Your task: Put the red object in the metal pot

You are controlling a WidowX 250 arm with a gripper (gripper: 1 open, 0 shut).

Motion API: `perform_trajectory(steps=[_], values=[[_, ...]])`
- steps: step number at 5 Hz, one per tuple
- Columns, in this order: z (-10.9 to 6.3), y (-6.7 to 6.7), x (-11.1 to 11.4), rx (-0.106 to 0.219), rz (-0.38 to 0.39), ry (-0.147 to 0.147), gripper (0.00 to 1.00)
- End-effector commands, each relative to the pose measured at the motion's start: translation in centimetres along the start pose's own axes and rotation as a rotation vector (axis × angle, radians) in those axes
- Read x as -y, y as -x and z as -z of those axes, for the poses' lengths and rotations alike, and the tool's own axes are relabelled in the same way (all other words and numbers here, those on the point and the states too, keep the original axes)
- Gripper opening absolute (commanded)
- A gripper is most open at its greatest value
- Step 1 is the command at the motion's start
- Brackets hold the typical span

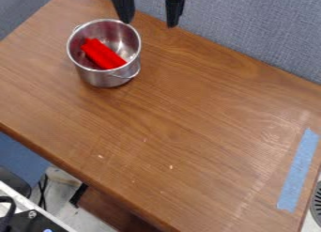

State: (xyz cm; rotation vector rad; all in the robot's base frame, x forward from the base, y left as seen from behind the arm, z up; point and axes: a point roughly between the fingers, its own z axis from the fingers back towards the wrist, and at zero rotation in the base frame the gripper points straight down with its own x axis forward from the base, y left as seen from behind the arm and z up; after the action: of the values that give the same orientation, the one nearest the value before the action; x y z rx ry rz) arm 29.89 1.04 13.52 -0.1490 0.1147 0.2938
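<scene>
The metal pot (105, 54) stands on the far left part of the wooden table (189, 123). Inside it lies the red object (98, 54), resting diagonally on the pot's bottom. My gripper (148, 8) hangs at the top edge of the view, above and behind the pot to its right. Its two black fingers (123, 6) stand wide apart with nothing between them. The upper part of the gripper is cut off by the frame.
A strip of blue tape (298, 166) lies along the table's right side. A grey wall (251, 24) rises behind the table. The table's front edge runs diagonally at the lower left, with floor and cables below it.
</scene>
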Motion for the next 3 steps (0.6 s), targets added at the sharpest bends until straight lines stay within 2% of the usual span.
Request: perform_trajectory(steps=[1,2,3], values=[[-0.8,-2.6,0.8,0.043,0.059,-0.005,1.00],[0.5,-4.7,2.0,0.034,0.127,-0.038,1.00],[0.1,-7.8,4.4,0.027,0.283,-0.068,1.00]])
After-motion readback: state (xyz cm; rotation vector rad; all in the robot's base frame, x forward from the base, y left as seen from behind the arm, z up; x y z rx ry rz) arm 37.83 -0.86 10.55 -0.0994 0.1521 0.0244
